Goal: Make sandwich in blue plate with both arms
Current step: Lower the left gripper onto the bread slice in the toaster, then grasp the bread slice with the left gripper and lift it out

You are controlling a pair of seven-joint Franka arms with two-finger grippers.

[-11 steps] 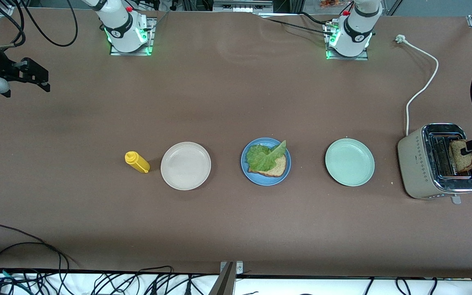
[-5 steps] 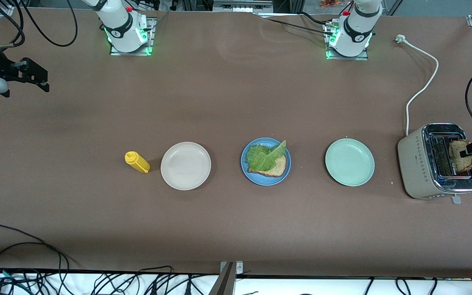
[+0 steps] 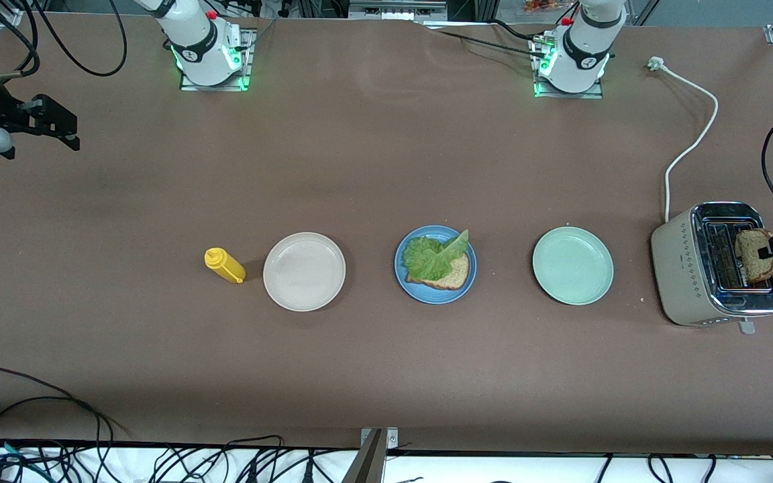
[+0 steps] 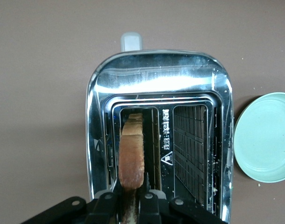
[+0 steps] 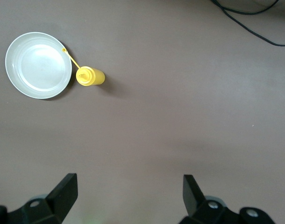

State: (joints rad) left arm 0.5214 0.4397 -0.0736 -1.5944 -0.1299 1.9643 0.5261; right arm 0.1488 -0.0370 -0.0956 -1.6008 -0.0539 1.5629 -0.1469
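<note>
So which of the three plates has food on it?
The blue plate, the middle one, between the beige plate and the pale green plate. It holds a bread slice topped with lettuce; the others hold nothing.

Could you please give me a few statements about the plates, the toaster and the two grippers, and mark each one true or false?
1. The left gripper is shut on the bread slice standing in the toaster. True.
2. The blue plate holds a bread slice with a lettuce leaf on top. True.
3. The pale green plate has lettuce on it. False: nothing lies on it.
4. The right gripper holds the yellow bottle. False: it hangs open over the bare table at the right arm's end, and the bottle lies beside the beige plate.
5. A second bread slice tops the lettuce. False: the leaf is uncovered.
</note>
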